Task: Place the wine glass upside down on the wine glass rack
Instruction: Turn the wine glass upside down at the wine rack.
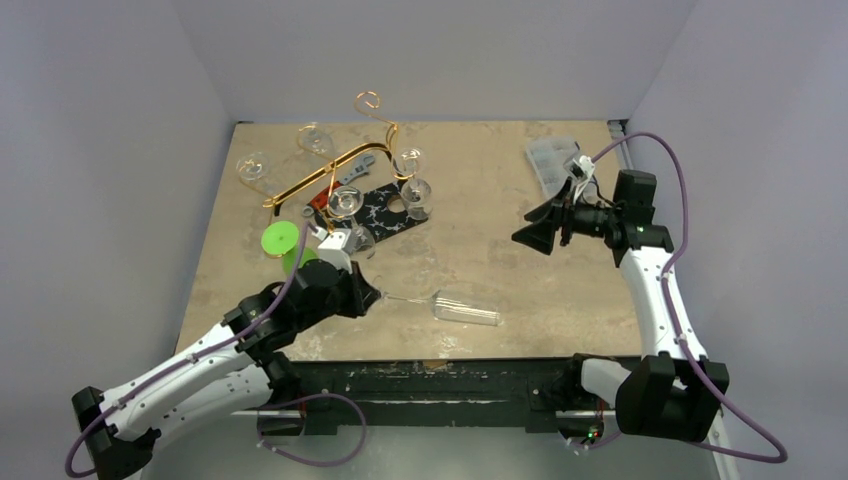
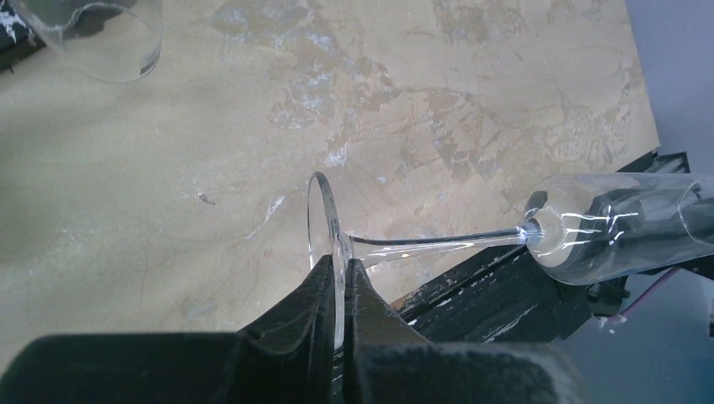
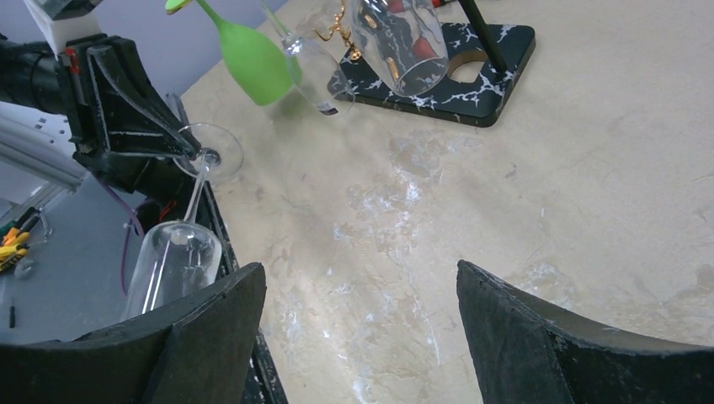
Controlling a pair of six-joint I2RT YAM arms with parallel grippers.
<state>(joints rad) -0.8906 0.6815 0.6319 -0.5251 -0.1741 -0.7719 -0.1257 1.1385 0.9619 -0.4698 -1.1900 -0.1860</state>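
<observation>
A clear, long-stemmed wine glass is held on its side near the front edge of a mottled beige, stone-look table. Its thin round foot is pinched edge-on between the black fingers of the left gripper. The slim stem runs level from the foot to the narrow, tube-shaped bowl, which points toward the right arm's side. The bowl hangs clear of the table.

The glass is well apart from the wine glass rack, a thin gold wire stand with curled scroll loops on an arched bar at the table's far left. Several clear glasses hang upside down from its arms, and a green glass sits at its near side, foot uppermost. Under the rack lies a flat black board veined in white.

The right gripper hovers over the table's right half, its broad, matte black fingers spread wide with nothing between them.
</observation>
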